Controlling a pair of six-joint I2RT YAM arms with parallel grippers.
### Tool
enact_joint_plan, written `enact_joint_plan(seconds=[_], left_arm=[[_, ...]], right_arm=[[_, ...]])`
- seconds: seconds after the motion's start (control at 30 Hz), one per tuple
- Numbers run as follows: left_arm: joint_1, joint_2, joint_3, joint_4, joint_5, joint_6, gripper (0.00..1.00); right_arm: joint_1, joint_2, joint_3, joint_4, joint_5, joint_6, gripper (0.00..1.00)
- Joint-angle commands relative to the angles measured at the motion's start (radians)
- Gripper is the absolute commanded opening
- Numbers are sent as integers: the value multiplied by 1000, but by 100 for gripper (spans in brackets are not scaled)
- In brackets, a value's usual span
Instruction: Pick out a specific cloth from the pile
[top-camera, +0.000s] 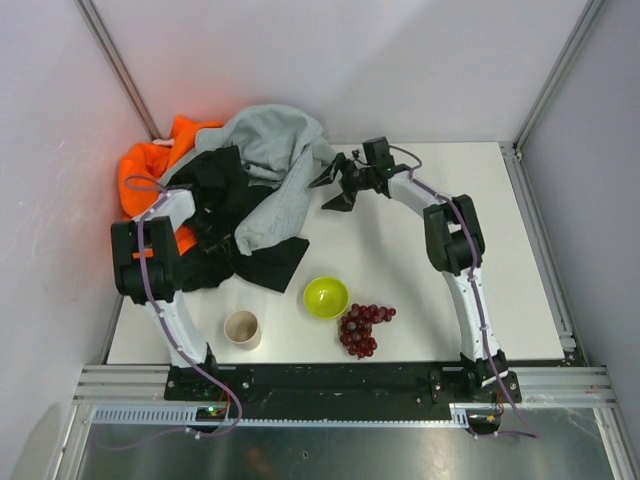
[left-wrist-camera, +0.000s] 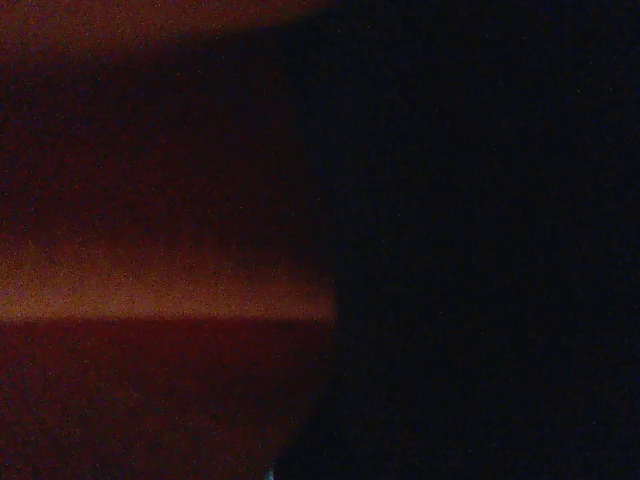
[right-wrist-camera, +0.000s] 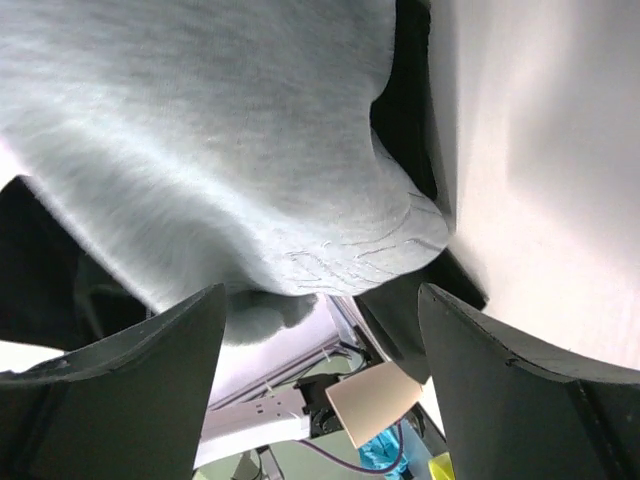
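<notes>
The pile (top-camera: 225, 190) lies at the table's back left: bright orange, light grey and black garments heaped together. Black cloth (top-camera: 250, 258) spreads out at its front, and I cannot tell one black garment from the other. My left arm reaches into the pile, and its gripper is buried in fabric. The left wrist view shows only dark orange (left-wrist-camera: 150, 280) and black (left-wrist-camera: 480, 240) cloth pressed against the lens. My right gripper (top-camera: 337, 186) is open and empty at the grey sweatshirt's right edge. In its wrist view the gripper (right-wrist-camera: 320, 350) is just short of the grey hem (right-wrist-camera: 350, 250), with black cloth (right-wrist-camera: 405, 320) beneath.
A green bowl (top-camera: 326, 296), a bunch of red grapes (top-camera: 364, 325) and a beige paper cup (top-camera: 242, 328) stand near the front edge. The cup also shows in the right wrist view (right-wrist-camera: 375, 400). Grey walls enclose the table on three sides.
</notes>
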Motion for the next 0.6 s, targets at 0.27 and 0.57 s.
enact_joint_plan(seconds=[0.27, 0.57], left_arm=[[-186, 130, 626, 91, 173, 13, 1], [-218, 225, 1172, 93, 142, -73, 1]], right_arm=[[-115, -199, -104, -127, -30, -190, 84], [-142, -235, -106, -226, 7, -284, 85]])
